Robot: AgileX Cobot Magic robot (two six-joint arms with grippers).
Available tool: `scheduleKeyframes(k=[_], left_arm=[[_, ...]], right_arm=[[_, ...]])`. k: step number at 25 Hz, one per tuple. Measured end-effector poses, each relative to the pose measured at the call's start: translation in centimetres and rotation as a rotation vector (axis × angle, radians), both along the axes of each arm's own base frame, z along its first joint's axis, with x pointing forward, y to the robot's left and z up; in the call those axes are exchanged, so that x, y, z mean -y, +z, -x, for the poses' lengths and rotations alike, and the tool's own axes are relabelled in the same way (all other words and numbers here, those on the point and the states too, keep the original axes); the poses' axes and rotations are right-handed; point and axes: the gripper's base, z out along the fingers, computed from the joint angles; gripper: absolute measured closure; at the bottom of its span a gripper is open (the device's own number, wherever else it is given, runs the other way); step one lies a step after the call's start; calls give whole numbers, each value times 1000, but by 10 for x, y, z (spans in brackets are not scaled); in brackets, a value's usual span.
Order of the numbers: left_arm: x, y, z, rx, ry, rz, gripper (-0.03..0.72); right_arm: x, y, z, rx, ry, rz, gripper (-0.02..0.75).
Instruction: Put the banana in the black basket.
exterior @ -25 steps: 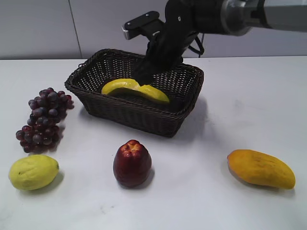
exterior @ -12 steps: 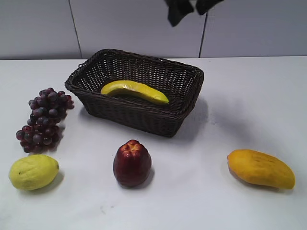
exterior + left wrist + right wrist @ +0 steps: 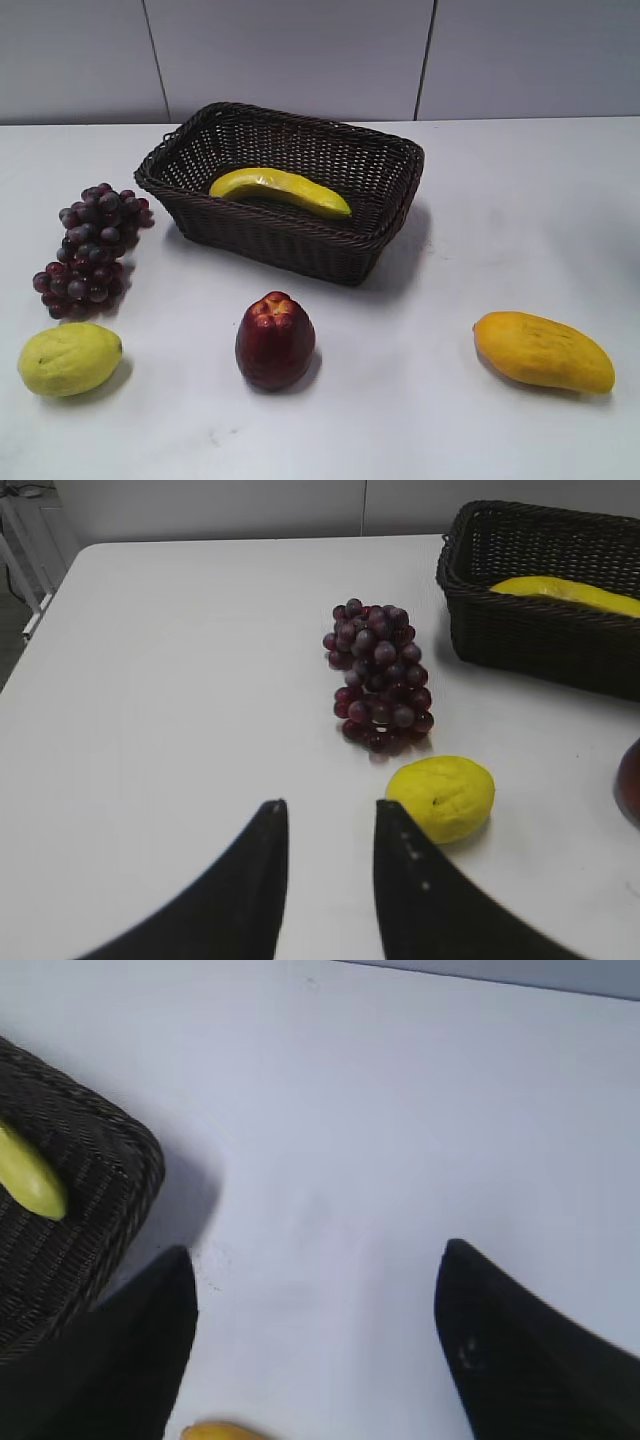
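Note:
The yellow banana point(image 3: 281, 190) lies inside the black basket point(image 3: 300, 245) at the back middle of the table. It also shows in the left wrist view point(image 3: 568, 590) inside the basket point(image 3: 530, 640), and its tip shows in the right wrist view point(image 3: 30, 1180) in the basket's corner point(image 3: 90, 1210). Neither gripper shows in the exterior view. My left gripper point(image 3: 330, 815) is open and empty above the white table, left of the lemon. My right gripper point(image 3: 315, 1260) is wide open and empty above the bare table, right of the basket.
A bunch of dark grapes point(image 3: 92, 245) lies left of the basket. A lemon point(image 3: 70, 358) sits at the front left, a red apple point(image 3: 275, 340) at the front middle, a mango point(image 3: 543, 351) at the front right. The mango's end shows in the right wrist view point(image 3: 215, 1430).
The right arm has let go of the banana in the basket, risen up and left the exterior view. The banana has settled flat in the basket.

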Motion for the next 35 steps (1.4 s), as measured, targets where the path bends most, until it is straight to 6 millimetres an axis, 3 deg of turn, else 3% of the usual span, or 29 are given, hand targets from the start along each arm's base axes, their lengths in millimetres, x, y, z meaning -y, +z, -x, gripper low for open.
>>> scheduleKeyframes(k=[7,12,27,30,35], left_arm=[[0,0,0,0,0,0,468],[0,0,0,0,0,0,468],[0,0,0,0,0,0,468],[0,0,0,0,0,0,468],[0,0,0,0,0,0,468]], right_arm=[[11,-15,51,-97,-22,0,146],[22,-25,113,-127,-26,4,146],[57,-38,297,280,-36,-85,146],[62,-47,324,357,-37,-92,146],[72,-78,355,381,-53,-47,146]])
